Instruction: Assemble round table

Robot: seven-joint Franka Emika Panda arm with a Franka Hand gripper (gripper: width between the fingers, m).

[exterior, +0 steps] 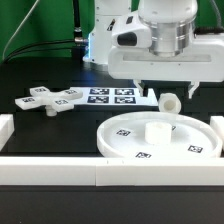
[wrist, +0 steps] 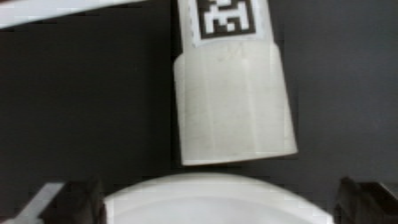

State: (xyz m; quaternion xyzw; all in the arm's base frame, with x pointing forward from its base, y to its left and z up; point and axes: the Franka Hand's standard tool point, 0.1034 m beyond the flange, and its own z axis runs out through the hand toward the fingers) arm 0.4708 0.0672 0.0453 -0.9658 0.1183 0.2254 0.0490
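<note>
Item: leg pickup. Your pincer point(exterior: 165, 89) open, empty, above cylinder leg point(wrist: 231, 100) lying on bench point(exterior: 60, 128), mid-right of exterior frame, beside round disc point(exterior: 150, 140). Next: you descend, seemingly centred astride it, then close.

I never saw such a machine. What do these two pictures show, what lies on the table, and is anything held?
This is a robot arm. Its end effector, two fingers, is open and holds nothing. One picture comes from a camera off the arm, the other from a camera on its wrist. On the table lie white furniture parts: a round disc, a cylinder leg on its side, a cross-shaped base. The flat marker board belongs to the rig.
</note>
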